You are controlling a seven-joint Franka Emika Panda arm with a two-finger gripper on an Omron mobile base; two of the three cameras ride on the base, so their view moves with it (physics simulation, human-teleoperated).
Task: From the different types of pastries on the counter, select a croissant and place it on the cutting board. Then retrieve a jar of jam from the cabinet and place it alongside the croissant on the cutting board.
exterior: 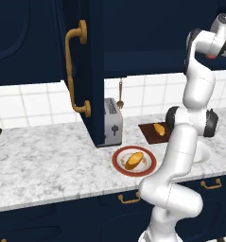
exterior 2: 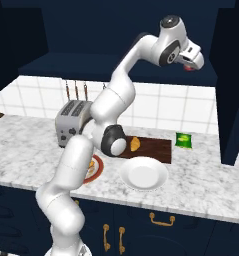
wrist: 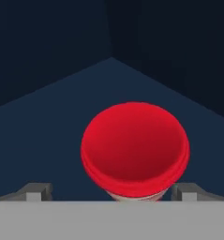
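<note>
The second step, retrieval of the small squat red jar of jam, is judged to be in hand: the small oval golden-orange croissant is already laid on the flat dark reddish-brown cutting board, far below the tool on the white-and-grey marbled surface. The two-finger tool is held inside the open dark navy wall cabinet with its fingers spread apart and nothing clamped, the jar standing directly ahead between them on the cabinet shelf. A short further advance followed by closure on the jar is called for; the round red-rimmed plate below carries the larger oblong golden-yellow bread roll, while the white plate carries nothing.
</note>
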